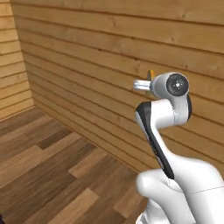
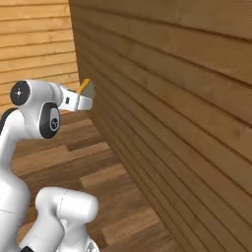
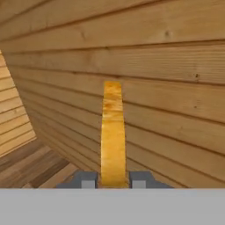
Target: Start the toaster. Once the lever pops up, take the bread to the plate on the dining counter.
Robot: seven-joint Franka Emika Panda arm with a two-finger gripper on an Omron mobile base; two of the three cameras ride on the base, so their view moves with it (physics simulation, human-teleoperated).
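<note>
Even, soft rendered light; slightly blurry, no glare.

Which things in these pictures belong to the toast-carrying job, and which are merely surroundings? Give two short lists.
Belongs to the job:
- square golden-tan toast slice, seen edge-on
- claw, shut on the slice

Merely surroundings:
- horizontal wooden plank wall
- brown wood-plank floor

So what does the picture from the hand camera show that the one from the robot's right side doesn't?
The hand view alone shows the bread edge-on, as a tall golden strip clamped between the two dark fingertips. The right base view alone shows the white arm from outside, reaching toward the wall with the gripper shut on the slice, seen as a small tan wedge. Both share the plank wall close ahead and the wood floor.
</note>
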